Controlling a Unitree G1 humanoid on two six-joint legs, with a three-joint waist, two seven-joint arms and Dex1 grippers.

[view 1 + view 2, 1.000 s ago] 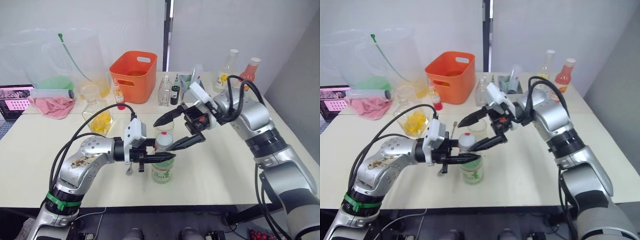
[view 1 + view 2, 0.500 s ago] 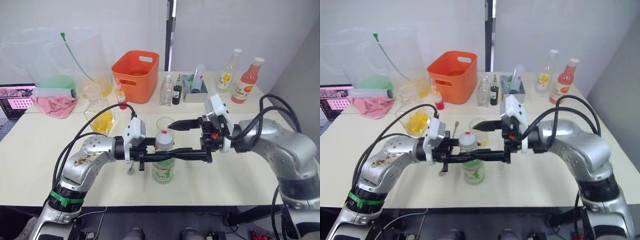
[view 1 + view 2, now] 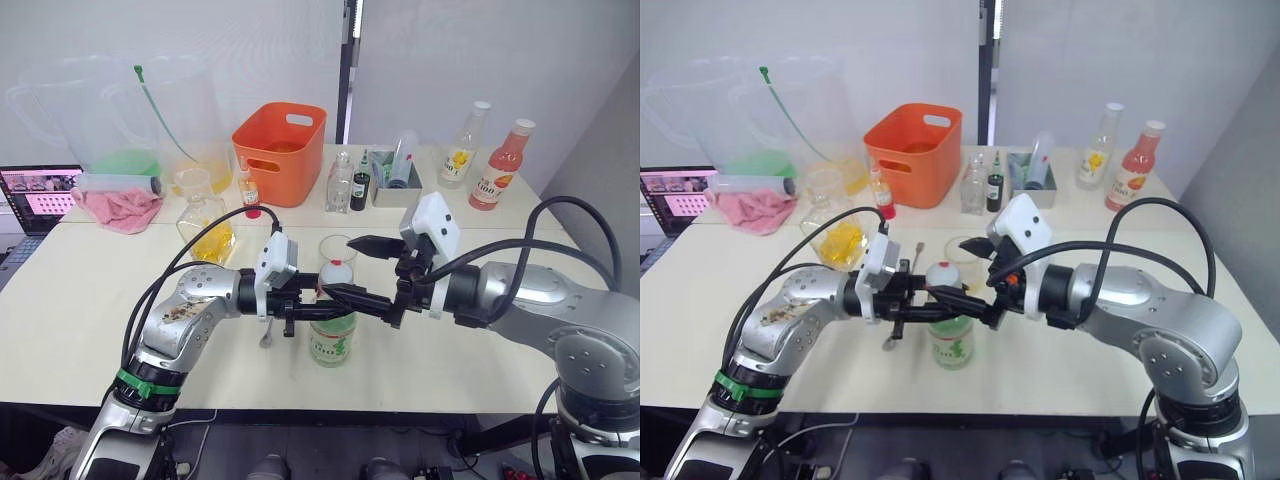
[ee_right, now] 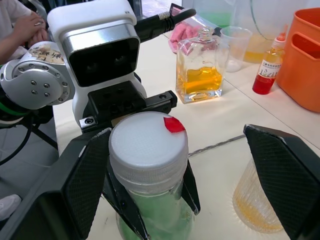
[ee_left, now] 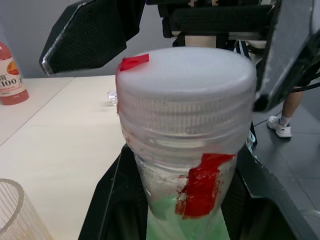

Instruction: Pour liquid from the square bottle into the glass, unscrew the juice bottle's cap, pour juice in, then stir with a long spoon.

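Left eye view shows the juice bottle (image 3: pixel 331 328) upright near the front edge of the desk (image 3: pixel 80 310), about midway along it, with its white cap (image 3: pixel 337 273) on and a red tape mark on top. Pale green juice (image 3: pixel 330 345) shows in it behind the green and white label. The left gripper (image 3: pixel 318 303) has its black fingers clamped on the bottle's neck just under the cap. The right gripper (image 3: pixel 352 270) is spread wide around the cap, 1 finger on each side, neither pressing it.

Just behind the bottle stands the glass (image 3: pixel 336 255), a clear tumbler with a little golden liquid (image 4: pixel 252 212) at the bottom, seen in the right wrist view. The square bottle (image 3: pixel 204 229) stands further toward the left edge, roughly a third full of the same yellow liquid, its neck open. The long spoon (image 3: pixel 268 325) lies flat on the desk under the left arm, bowl toward the front edge.

Along the back edge stand an orange bin (image 3: pixel 279 152), 2 large clear pitchers (image 3: pixel 120 120), a clear cup with a spout (image 3: pixel 190 183), a small sauce bottle with a red base (image 3: pixel 247 190), a small clear slim bottle (image 3: pixel 340 190), a dark dropper bottle (image 3: pixel 360 190), a grey tray (image 3: pixel 395 185), a yellow-labelled bottle (image 3: pixel 462 150) and a pink bottle (image 3: pixel 498 170). A pink cloth (image 3: pixel 118 207) lies by the back left corner.
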